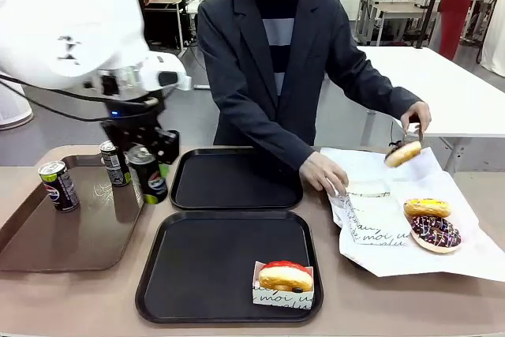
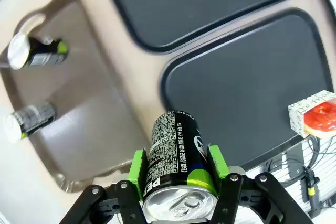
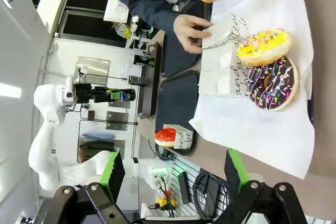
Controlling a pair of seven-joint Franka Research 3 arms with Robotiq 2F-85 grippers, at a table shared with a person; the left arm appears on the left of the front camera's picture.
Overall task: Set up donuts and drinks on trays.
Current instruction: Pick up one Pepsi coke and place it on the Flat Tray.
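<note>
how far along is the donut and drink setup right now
Done: one red donut in its paper sleeve sits on the near black tray. In hand: the left pincer grips a can near the brown tray's edge, and the person's hand holds a donut above the white paper. Left: two cans on the brown tray, two donuts on the paper; the far black tray has no items yet.
</note>
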